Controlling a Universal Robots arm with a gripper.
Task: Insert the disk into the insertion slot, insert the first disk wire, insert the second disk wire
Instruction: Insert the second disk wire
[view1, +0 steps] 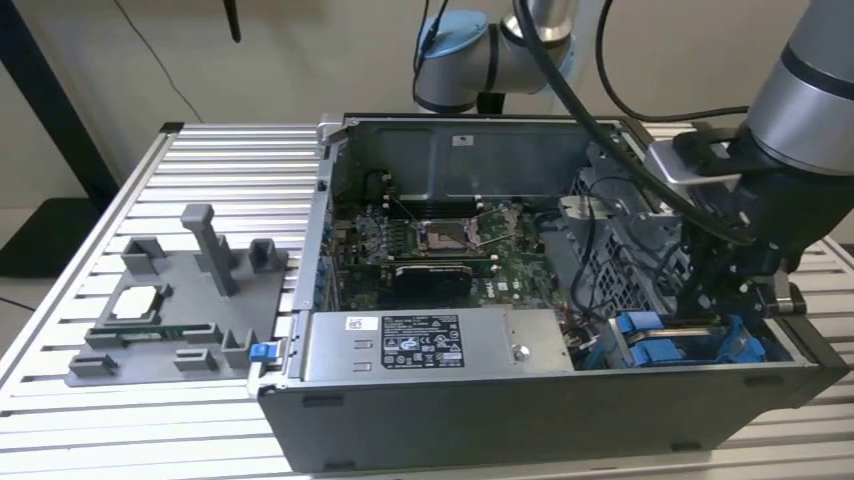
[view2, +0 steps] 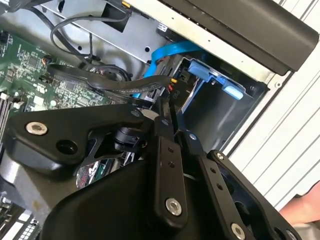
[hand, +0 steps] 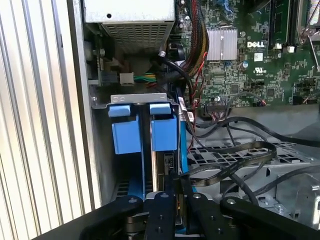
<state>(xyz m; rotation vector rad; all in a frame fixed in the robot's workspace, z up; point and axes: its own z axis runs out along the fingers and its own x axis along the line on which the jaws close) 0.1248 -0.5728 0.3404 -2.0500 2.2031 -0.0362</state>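
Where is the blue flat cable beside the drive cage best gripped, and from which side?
Probably near the lower end of the blue flat cable, pinching across its two broad faces; it is a thin ribbon that would likely twist if taken by its edges. Come in through the case's open side, because the case wall and the drive cage close off the other approaches.

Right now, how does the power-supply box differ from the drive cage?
The power-supply box shows a plain face with a white sticker; the drive cage is perforated, with blue plastic parts. The box lies along the computer case's near wall; the cage stands at the exterior view's right, with the gripper at it. Both are grey metal.
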